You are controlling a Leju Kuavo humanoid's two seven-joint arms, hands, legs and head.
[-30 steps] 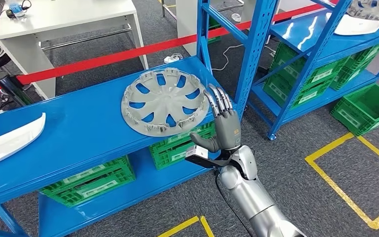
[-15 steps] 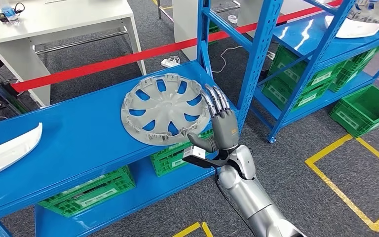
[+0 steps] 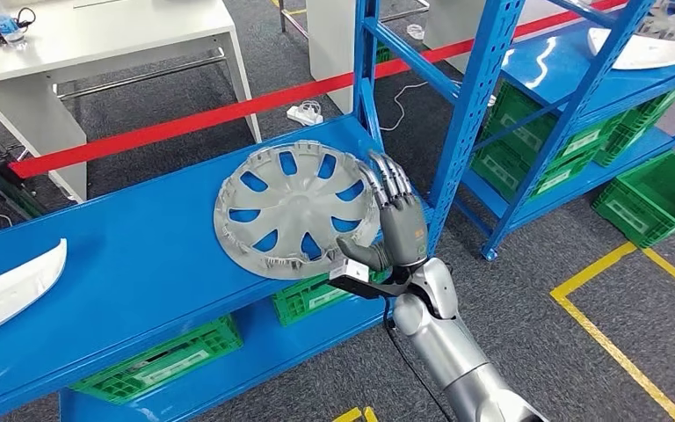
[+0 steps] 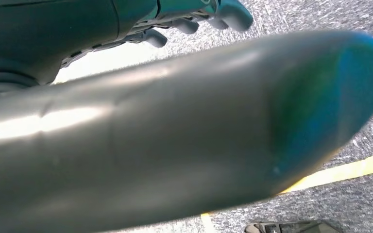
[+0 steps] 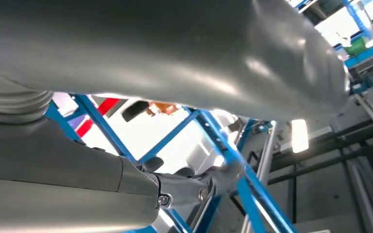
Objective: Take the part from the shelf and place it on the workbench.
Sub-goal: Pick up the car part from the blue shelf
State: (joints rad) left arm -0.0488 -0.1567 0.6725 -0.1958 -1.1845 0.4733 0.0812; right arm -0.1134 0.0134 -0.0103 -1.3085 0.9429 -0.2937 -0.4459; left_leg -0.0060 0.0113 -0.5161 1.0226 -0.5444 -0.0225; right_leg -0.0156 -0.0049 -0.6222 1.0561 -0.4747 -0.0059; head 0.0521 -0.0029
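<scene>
A grey hubcap [image 3: 294, 211] lies flat on the blue shelf [image 3: 123, 264], its near rim close to the shelf's front edge. My right hand [image 3: 395, 229] stands upright at the hubcap's right rim. Its fingers [image 3: 388, 182] are stretched out along the rim, and the thumb [image 3: 360, 255] reaches in at the lower right edge. The hand holds nothing. The right wrist view has that hand's thumb [image 5: 175, 58] with blue shelf struts [image 5: 223, 145] behind it. My left hand [image 4: 175, 145] hangs over grey floor, thumb apart from the dark fingers [image 4: 194, 22], with nothing in it.
A blue upright post [image 3: 470, 114] stands just right of my hand. A white curved part [image 3: 9, 286] lies at the shelf's left end. Green crates [image 3: 167, 360] sit on the lower level. A second blue rack [image 3: 562, 61] is at the right, a white table [image 3: 105, 35] behind red tape [image 3: 185, 123].
The whole view has shifted as the camera moved. My right hand has stayed at the hubcap's right rim, and the thumb meets its lower right edge.
</scene>
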